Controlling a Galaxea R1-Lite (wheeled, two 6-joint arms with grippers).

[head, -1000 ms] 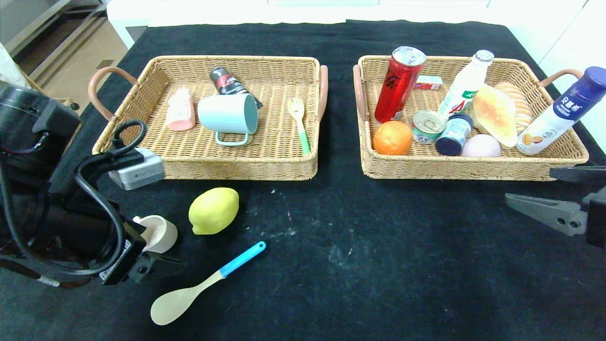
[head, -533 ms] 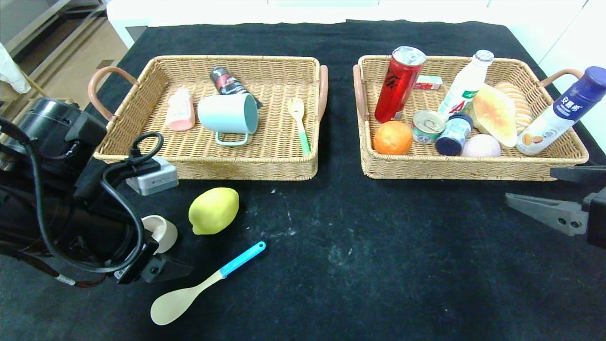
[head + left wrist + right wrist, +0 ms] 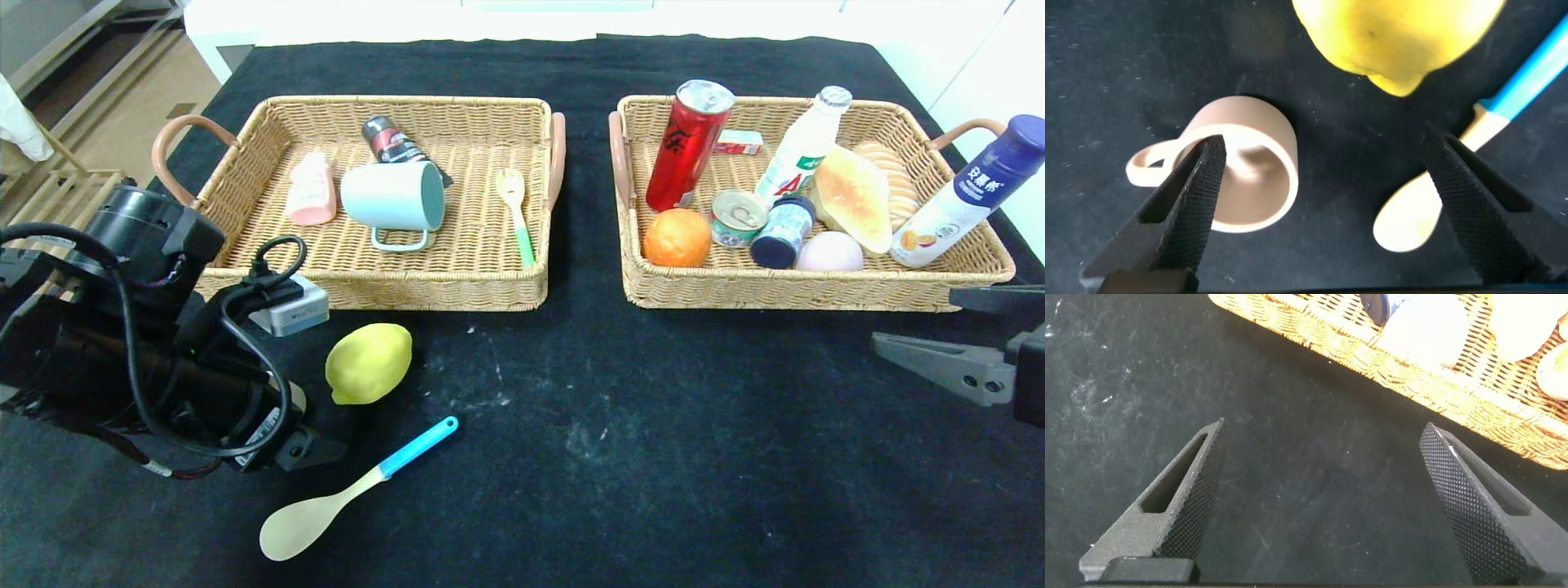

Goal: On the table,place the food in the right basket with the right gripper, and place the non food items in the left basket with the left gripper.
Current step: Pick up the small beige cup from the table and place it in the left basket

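**A:** where's everything at?

**B:** left basket [image 3: 245,139] and right basket [image 3: 980,261] at the table's [image 3: 653,457] far side. Lemon [image 3: 369,363], blue-handled spoon [image 3: 351,490] and small beige cup [image 3: 1245,163] lie loose near the left one.

**A:** and the grippers?

**B:** left gripper [image 3: 1327,188] released, hanging over the cup. Right gripper [image 3: 1323,498] spread wide, holding nothing, just before the right basket.

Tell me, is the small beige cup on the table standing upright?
No, the small beige cup lies on its side on the black table, its open mouth facing the open left gripper above it.
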